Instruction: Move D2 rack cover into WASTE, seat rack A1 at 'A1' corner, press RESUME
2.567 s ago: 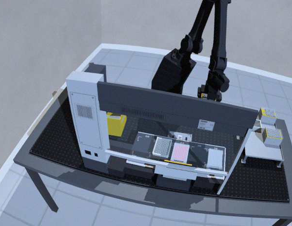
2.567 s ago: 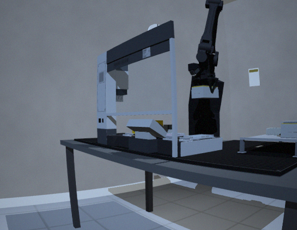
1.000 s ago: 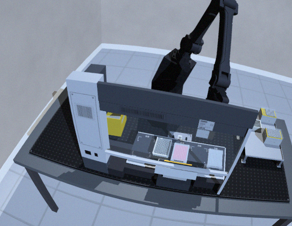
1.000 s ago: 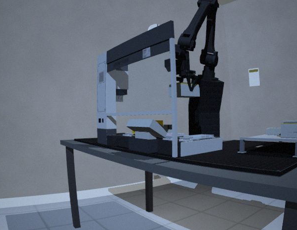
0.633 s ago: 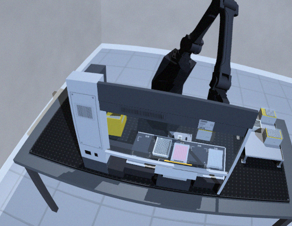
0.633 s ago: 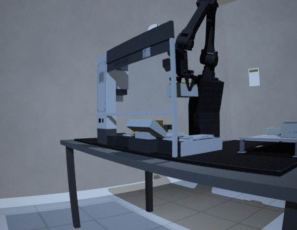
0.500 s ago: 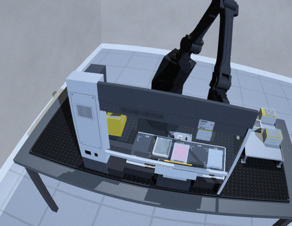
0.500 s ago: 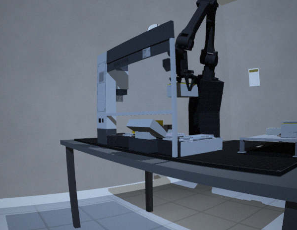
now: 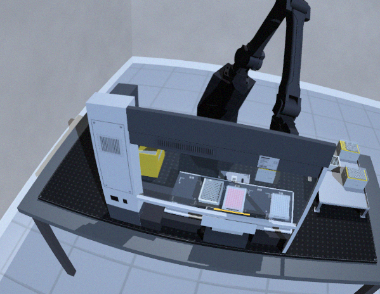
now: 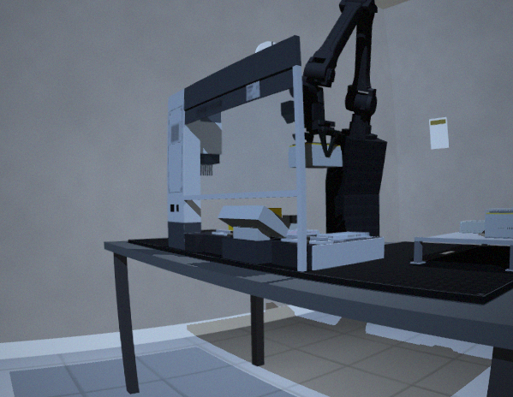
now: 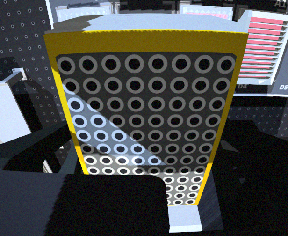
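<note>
My gripper [image 10: 323, 143] is shut on the 200 uL tip rack [image 10: 315, 155], a pale box with a yellow-rimmed top full of ringed holes. It holds the rack level, high in the air behind the liquid handler's frame, in front of the arm's base. In the wrist view the rack [image 11: 144, 114] fills the middle and no cover lies on it. In the top view the gantry beam hides the gripper and part of the rack. Deck position D2 [image 9: 258, 199] stands empty between the pink plate [image 9: 235, 198] and the white plate at D1 [image 9: 280, 206]. The yellow waste bin [image 9: 150, 159] stands beside the handler's tower.
The reservoir at D4 [image 11: 263, 48] shows pink troughs beside empty D5 [image 11: 283, 87]. The handler's dark gantry beam [image 9: 228, 139] spans the deck. The shelf unit [image 9: 342, 193] carries two yellow-topped tip racks [image 9: 355, 178]. The pale shape behind the deck is the held tip rack, in the air.
</note>
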You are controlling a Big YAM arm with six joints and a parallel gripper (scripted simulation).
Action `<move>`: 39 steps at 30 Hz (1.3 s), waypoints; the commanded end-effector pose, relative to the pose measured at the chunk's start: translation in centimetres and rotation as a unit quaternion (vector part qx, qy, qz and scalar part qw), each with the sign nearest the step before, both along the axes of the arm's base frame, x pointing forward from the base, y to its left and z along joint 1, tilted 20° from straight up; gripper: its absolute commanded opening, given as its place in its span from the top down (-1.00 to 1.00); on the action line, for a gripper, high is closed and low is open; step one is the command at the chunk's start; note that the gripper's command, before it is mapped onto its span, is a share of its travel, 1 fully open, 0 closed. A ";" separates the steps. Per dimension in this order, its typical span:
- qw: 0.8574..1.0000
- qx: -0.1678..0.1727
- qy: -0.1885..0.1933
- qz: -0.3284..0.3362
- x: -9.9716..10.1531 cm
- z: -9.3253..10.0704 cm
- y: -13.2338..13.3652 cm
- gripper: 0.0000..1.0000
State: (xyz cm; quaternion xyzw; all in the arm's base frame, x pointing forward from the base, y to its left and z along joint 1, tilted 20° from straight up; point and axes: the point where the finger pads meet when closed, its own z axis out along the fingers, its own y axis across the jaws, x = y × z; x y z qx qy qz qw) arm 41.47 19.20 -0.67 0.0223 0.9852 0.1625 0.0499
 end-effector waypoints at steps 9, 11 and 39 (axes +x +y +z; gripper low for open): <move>1.000 0.004 -0.014 0.002 0.9 0.9 0.4 1.00; 1.000 0.004 -0.014 0.002 0.9 0.9 0.4 1.00; 1.000 0.000 -0.002 -0.001 0.3 -1.8 0.8 1.00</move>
